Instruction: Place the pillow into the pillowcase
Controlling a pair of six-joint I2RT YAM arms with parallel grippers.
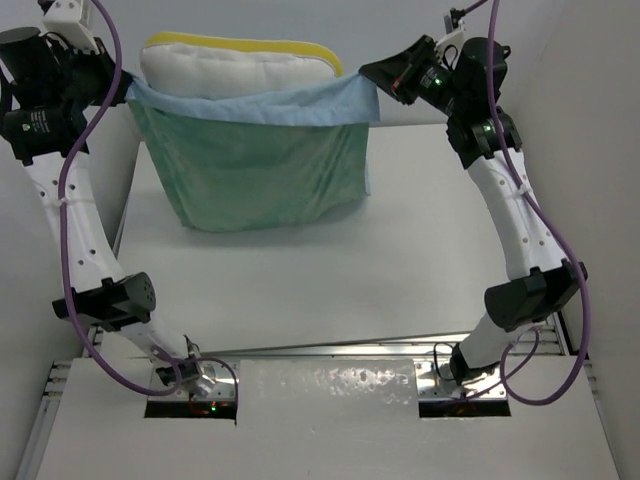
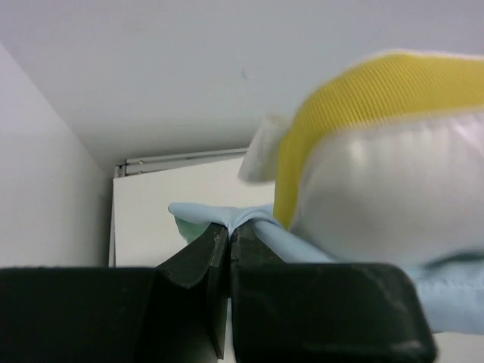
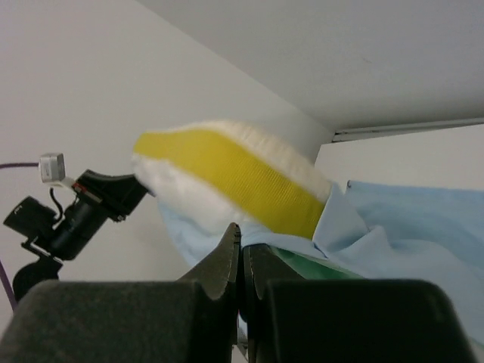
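White desk (image 1: 300, 290) fills the middle of the overhead view, with plain pale walls on both sides and at the far end.

Item 1: your pillowcase (image 1: 260, 170) hangs spread out at the far end of the desk, stretched between your two arms. Its mint-green side faces the camera, and the light blue side shows as a folded strip along the top edge. You cannot tell from these views whether its lower edge touches the desk.

Item 2: your pillow (image 1: 235, 70) stands in the open top of the pillowcase. Its lower part is inside. Its upper part, with the yellow band (image 1: 240, 42), is exposed above the blue strip.

Item 3: your left claw (image 1: 124, 90) is clenched on the top left corner of the pillowcase. The left wrist view shows its jaws pressed together on a pinch of light blue cloth (image 2: 200, 213), with the pillow (image 2: 386, 189) just beside it.

Item 4: your right claw (image 1: 368, 72) is clenched on the top right corner. The right wrist view shows its jaws together at the cloth (image 3: 423, 227), below the pillow (image 3: 227, 174).

Item 5: a purple cable (image 1: 70, 170) runs along each arm.
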